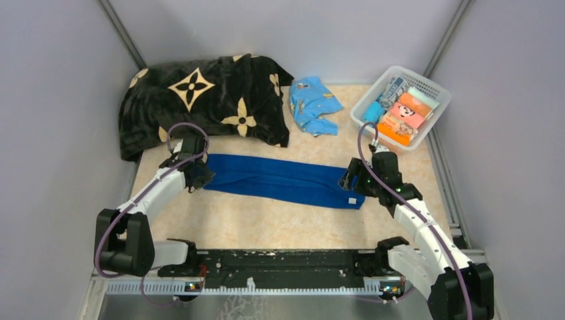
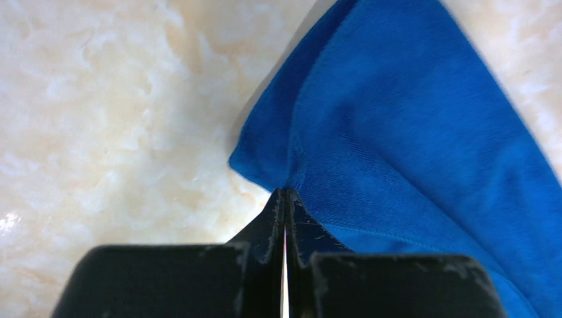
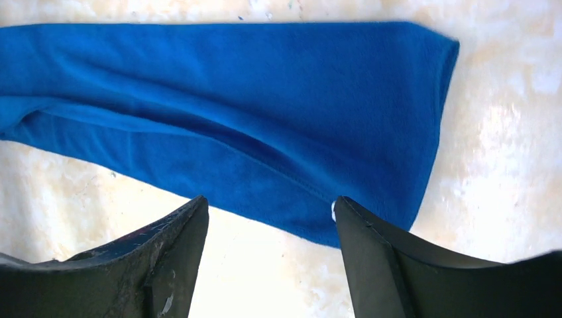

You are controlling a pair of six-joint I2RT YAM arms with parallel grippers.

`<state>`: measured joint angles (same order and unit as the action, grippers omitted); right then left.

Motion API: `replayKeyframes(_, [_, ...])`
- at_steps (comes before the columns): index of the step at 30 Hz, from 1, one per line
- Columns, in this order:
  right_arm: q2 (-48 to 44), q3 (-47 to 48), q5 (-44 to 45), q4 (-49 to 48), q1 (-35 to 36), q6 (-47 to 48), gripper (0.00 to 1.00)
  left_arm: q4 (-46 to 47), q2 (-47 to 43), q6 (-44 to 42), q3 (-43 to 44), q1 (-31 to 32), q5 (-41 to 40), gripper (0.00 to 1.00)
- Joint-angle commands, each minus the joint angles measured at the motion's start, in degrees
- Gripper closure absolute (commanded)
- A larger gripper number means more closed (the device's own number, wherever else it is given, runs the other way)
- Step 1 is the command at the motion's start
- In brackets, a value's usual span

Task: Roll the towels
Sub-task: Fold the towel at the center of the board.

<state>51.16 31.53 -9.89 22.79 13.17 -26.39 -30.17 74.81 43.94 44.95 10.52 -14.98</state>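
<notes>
Royal-blue towel (image 1: 280, 179): spread lengthwise on the desk (image 1: 266, 227).
Left hand (image 2: 285, 199): clamped tight, seemingly on the towel's left corner.
Right hand (image 3: 268, 202): spread wide above the right end, nothing held.

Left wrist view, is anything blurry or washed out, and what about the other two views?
Left wrist: blue towel weave sharp, table pale with a glare spot at the left edge. Right wrist: table washed out between the open fingers. Top: even light, soft shadows, walls leaning outward.
</notes>
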Motion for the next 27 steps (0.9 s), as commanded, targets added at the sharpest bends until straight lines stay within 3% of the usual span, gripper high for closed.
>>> replayKeyframes(1, [-2.53, -0.61, 4.54, 5.87, 0.80, -7.05, 0.30, 1.82, -3.70, 0.60, -4.93, -0.89, 1.33, 1.00])
replayKeyframes(10, [-7.11, -4.16, 17.84, 10.11, 0.14, -18.22, 0.40, 5.42, -3.32, -1.24, -9.97, -4.17, 1.36, 1.00])
replayKeyframes(14, [-7.03, -6.00, 20.22, 9.81, -0.54, -21.97, 0.50, 6.69, -2.41, -1.16, -9.90, -5.34, 1.39, 1.00])
replayKeyframes(27, [-6.71, -12.35, 21.17, 1.31, -1.00, -25.89, 0.57, 6.18, -0.49, -1.44, -5.67, -5.73, 2.91, 1.00])
